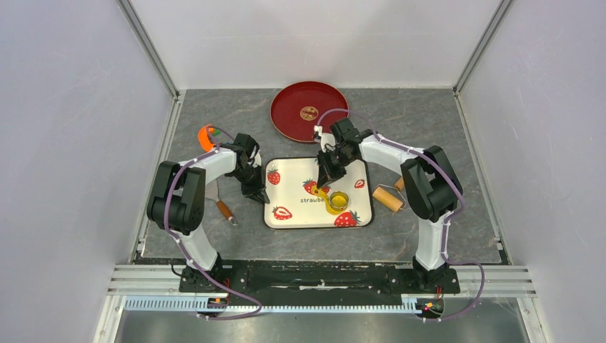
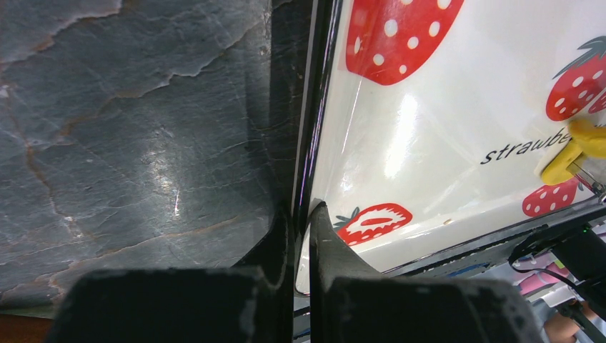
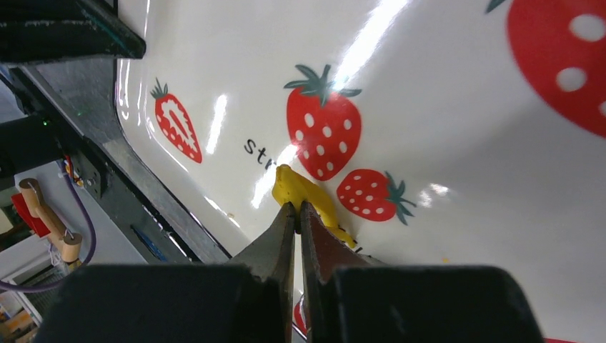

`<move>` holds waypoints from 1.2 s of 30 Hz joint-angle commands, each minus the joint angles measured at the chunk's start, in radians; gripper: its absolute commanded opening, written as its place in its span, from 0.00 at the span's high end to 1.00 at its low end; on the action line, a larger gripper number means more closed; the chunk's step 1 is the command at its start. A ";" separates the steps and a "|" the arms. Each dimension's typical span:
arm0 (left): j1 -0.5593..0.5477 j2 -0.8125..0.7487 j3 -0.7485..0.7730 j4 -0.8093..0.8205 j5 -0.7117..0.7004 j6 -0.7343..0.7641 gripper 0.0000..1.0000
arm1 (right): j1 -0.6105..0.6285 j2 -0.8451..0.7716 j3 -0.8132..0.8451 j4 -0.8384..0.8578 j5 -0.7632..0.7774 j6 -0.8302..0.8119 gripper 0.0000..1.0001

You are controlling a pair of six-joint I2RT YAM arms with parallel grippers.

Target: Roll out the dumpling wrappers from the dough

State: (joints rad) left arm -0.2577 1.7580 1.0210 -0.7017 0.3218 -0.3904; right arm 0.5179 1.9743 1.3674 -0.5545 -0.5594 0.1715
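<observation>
My right claw (image 3: 296, 209) is pinched shut on the scrap (image 3: 304, 187), my left claw (image 2: 303, 214) clamped on the tray (image 2: 400, 164) rim; the wrapper (image 1: 337, 202) seems to lie inside the cutter (image 1: 346, 201) just beside; I judge this trimming; next I must lift the scrap clear without dragging the cutter

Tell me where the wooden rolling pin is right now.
In the top view, the wooden rolling pin lies on the table on the robot's right side, just off the right edge of the strawberry tray.
</observation>
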 commanded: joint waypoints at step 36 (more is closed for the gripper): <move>-0.032 0.058 0.003 0.007 -0.092 0.079 0.98 | -0.118 -0.576 -0.158 -0.128 0.120 -0.029 0.94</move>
State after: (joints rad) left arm -0.2615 1.7683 1.0348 -0.7170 0.3172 -0.3794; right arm 0.4633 1.4445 1.1328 -0.6350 -0.4774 0.1692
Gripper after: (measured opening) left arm 0.054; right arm 0.055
